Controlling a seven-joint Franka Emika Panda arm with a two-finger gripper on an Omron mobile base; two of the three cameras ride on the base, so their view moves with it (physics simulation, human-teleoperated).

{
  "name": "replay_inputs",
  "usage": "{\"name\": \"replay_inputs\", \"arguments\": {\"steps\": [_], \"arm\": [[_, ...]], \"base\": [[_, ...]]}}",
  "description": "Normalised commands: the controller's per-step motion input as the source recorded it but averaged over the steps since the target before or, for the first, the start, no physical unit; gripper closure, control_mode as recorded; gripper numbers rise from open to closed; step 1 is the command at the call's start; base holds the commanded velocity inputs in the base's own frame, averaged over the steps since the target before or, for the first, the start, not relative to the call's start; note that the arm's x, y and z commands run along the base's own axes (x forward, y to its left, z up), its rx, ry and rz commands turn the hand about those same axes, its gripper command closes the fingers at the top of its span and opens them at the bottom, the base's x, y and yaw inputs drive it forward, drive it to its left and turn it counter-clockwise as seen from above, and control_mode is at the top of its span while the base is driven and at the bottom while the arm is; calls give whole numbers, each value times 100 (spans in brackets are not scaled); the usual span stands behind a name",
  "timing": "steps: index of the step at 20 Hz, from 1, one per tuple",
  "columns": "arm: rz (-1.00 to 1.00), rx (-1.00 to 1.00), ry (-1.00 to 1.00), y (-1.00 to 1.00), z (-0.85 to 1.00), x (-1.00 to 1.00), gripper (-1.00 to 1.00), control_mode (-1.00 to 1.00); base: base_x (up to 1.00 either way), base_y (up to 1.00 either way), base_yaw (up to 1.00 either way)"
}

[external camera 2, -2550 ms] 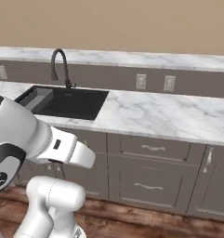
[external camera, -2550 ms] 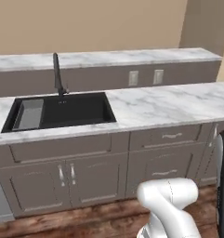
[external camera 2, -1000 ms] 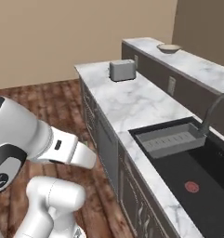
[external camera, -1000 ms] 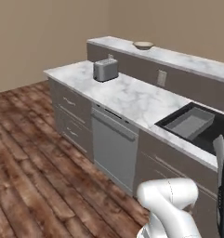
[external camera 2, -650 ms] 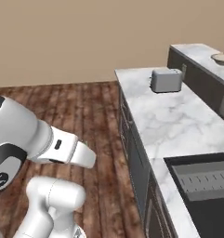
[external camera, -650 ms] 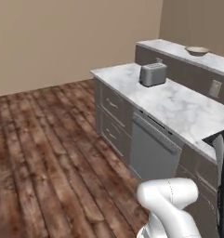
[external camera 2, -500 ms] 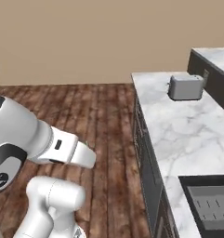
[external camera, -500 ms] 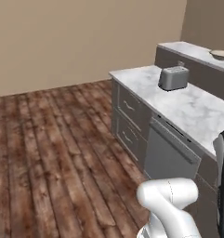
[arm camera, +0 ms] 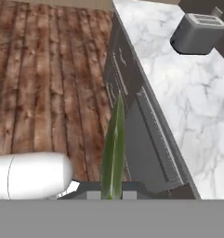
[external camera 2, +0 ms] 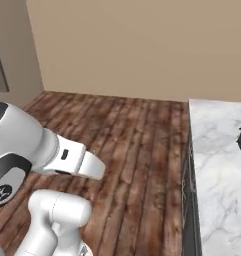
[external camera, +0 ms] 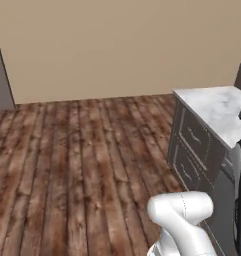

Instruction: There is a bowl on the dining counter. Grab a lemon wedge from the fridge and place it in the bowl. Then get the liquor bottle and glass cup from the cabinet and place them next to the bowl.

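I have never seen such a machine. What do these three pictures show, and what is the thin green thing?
It is a white robot arm on a driving base, in a computer-drawn kitchen. Two pictures come from cameras on the base, behind the arm to its left and right; they look over a wooden floor toward a beige wall. The third comes from a camera on the hand, looking along the claw. The claw is shut on a thin green slice, seen edge-on; perhaps the lemon wedge, I cannot be sure. Nearby, a grey toaster stands on a marble-topped counter.
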Motion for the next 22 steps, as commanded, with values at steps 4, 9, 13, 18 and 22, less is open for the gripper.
{"name": "replay_inputs", "arguments": {"steps": [4,9,13,18,22], "arm": [[0,0,0,0,0,0,100,100],[0,0,0,0,0,0,100,100],[0,0,0,0,0,0,100,100],[0,0,0,0,0,0,100,100],[0,0,0,0,0,0,100,100]], "base": [[100,0,35],[100,0,31],[100,-1,27],[100,-3,18],[100,-1,8]]}}
